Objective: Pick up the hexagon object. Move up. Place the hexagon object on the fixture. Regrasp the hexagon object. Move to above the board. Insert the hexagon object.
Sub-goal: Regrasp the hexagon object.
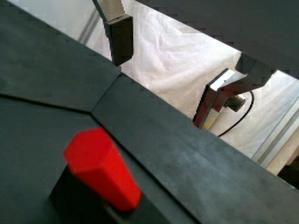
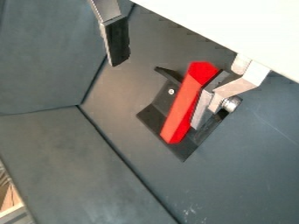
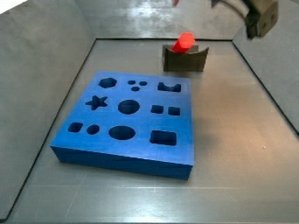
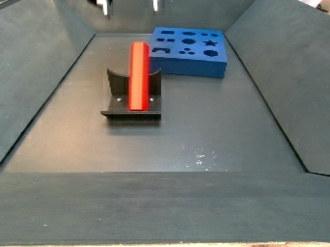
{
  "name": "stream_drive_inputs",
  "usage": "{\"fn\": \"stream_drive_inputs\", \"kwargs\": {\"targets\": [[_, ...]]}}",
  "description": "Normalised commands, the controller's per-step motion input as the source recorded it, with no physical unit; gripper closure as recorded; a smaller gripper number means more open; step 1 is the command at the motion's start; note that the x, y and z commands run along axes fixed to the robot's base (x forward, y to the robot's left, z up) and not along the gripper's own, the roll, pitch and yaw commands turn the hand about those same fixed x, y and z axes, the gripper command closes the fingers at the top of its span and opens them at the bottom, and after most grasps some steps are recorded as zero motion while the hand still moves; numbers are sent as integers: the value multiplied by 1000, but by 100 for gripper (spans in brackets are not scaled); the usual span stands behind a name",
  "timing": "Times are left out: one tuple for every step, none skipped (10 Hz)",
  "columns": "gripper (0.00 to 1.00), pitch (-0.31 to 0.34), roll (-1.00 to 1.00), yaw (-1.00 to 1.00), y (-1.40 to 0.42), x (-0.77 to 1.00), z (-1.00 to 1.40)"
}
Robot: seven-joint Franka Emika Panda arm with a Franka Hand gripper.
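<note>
Wrist views show pincer (image 2: 176, 52) wide above rod (image 2: 183, 98), fixture (image 4: 131, 101), side views seemingly only fingertips.

no readable text, labels, brands or numbers on anything shown

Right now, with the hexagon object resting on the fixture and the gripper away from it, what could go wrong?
1. The hexagon object leans on the fixture, held by nothing; a nudge could probably roll it off.
2. The gripper is open and off to the side, so the regrasp may catch it off-centre.
3. A crooked grip could jam at the board.
</note>
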Motion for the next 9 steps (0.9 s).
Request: {"fn": "stream_drive_inputs", "kwargs": {"targets": [[0, -59, 66, 72, 21, 105, -1000], [0, -61, 71, 56, 16, 116, -1000], [0, -50, 75, 35, 11, 127, -1000], [0, -44, 75, 27, 7, 136, -1000], [0, -29, 69, 21, 2, 130, -866], [0, -20, 68, 16, -1, 117, -760], [0, -9, 68, 21, -7, 97, -515], [0, -8, 66, 24, -8, 92, -419], [0, -3, 63, 31, -7, 89, -279]]}}
